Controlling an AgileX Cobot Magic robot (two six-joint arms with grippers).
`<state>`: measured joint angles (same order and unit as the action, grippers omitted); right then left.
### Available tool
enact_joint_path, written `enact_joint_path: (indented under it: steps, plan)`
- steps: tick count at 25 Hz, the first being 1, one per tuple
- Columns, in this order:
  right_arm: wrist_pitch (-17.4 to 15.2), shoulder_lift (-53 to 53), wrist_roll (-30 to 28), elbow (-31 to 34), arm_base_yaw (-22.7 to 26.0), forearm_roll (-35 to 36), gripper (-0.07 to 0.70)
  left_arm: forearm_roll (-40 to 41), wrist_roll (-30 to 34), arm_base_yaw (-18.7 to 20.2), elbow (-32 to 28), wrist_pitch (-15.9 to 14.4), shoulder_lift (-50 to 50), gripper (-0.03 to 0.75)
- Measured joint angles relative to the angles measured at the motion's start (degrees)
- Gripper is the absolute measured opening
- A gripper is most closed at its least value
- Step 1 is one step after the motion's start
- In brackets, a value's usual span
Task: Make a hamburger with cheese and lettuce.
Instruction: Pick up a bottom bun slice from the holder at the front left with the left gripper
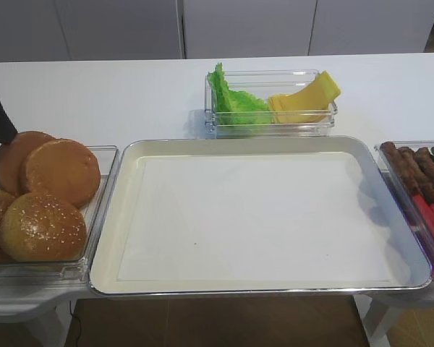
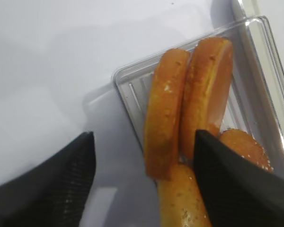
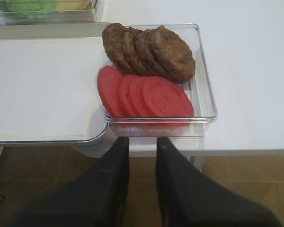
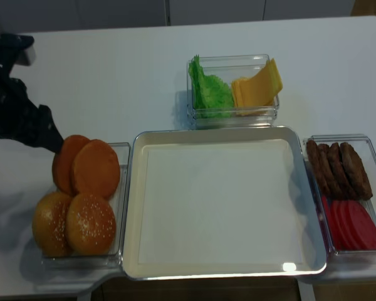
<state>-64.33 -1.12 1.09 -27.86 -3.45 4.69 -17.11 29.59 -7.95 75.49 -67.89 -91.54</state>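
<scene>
- The left gripper (image 2: 142, 189) hovers over the back end of the bun container (image 2: 128, 90), jaws wide apart and holding nothing.
- Two flat bun halves (image 2: 187, 104) stand on edge directly ahead of its fingers (image 2: 61, 184), leaning together, rims toward the claw.
- In the left wrist view their long axis runs straight away from the claw, so the jaws straddle only the left half across its thin dimension.
- The flat faces point sideways, toward each finger, not up.
- The sesame buns (image 1: 40, 225) lie under and beyond the claw's right finger.
- The left arm is far nearer the bun halves; the right gripper (image 3: 143, 146) hangs back from the patties and tomato tray (image 3: 206, 101), fingers close together with a slim gap, gripping nothing.
- The tray (image 1: 123, 181) sits bare beside the left claw, toward the middle.
- Lettuce (image 1: 235, 101) and cheese (image 1: 304, 97) lie well apart from both claws, at the far side.
</scene>
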Motion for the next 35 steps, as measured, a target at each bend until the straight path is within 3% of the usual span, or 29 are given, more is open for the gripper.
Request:
enact_joint_path:
  steps: [18, 24, 31, 35]
  plan:
    - [0.0, 0.0, 0.1, 0.0, 0.0, 0.0, 0.153, -4.5, 2.1, 0.0, 2.1, -0.2, -7.3, 0.473]
    - [0.0, 0.0, 0.1, 0.0, 0.0, 0.0, 0.153, -5.3, 2.2, 0.0, 2.1, -0.7, -7.5, 0.373]
    - [0.0, 0.0, 0.1, 0.0, 0.0, 0.0, 0.153, -5.5, 2.3, 0.0, 2.1, -1.2, -7.6, 0.197]
    - [0.0, 0.0, 0.1, 0.0, 0.0, 0.0, 0.153, -5.5, 2.3, 0.0, 2.1, -1.5, -7.6, 0.149]
